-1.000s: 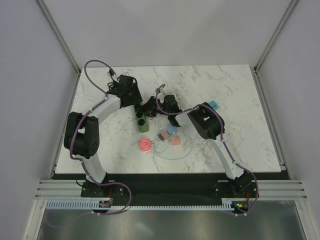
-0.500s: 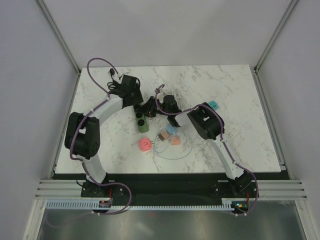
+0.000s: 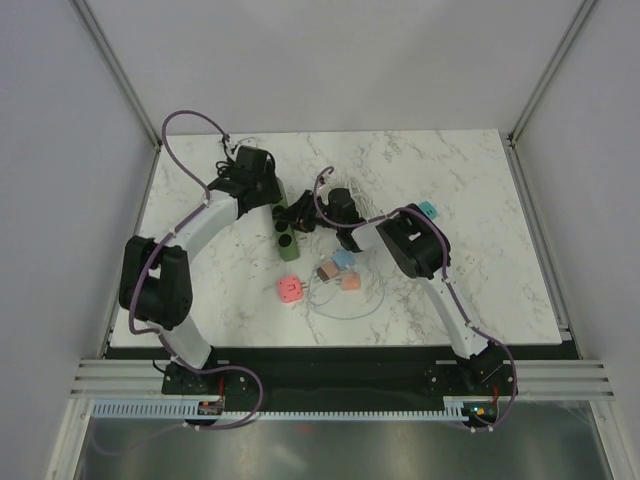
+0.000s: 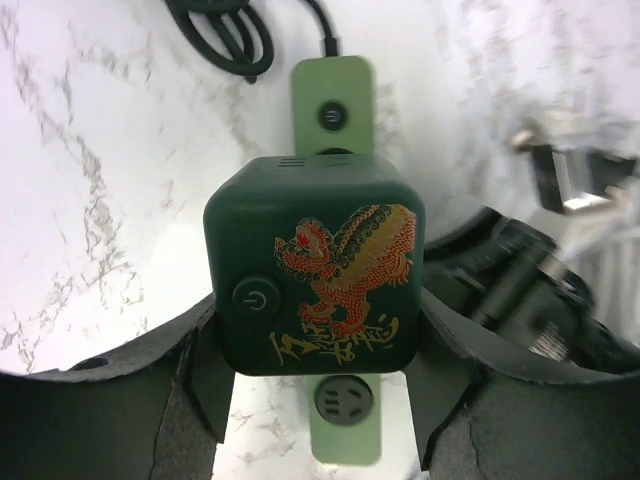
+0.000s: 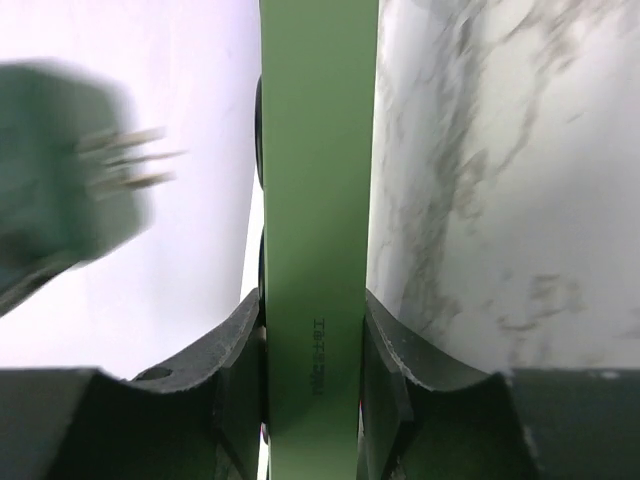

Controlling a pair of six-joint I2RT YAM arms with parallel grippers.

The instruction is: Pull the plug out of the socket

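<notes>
The plug (image 4: 315, 265) is a dark green cube with a red and gold dragon and a power button. My left gripper (image 4: 315, 365) is shut on its two sides and holds it over the light green power strip (image 4: 332, 90). In the right wrist view the plug (image 5: 60, 190) is blurred at the left, and its bare metal prongs (image 5: 125, 160) show clear of the strip (image 5: 318, 200). My right gripper (image 5: 313, 375) is shut on the strip's top and bottom faces. In the top view both grippers meet at the strip (image 3: 288, 245) at mid table.
A pink cube (image 3: 290, 289) and small blue, brown and orange adapters (image 3: 340, 272) lie in front of the strip, the adapters inside a thin white cable loop (image 3: 345, 305). A teal adapter (image 3: 427, 211) lies to the right. A coiled black cable (image 4: 225, 35) lies beyond the strip.
My left gripper has risen a little. The plug now hangs free of the strip. The right arm has stayed in place.
</notes>
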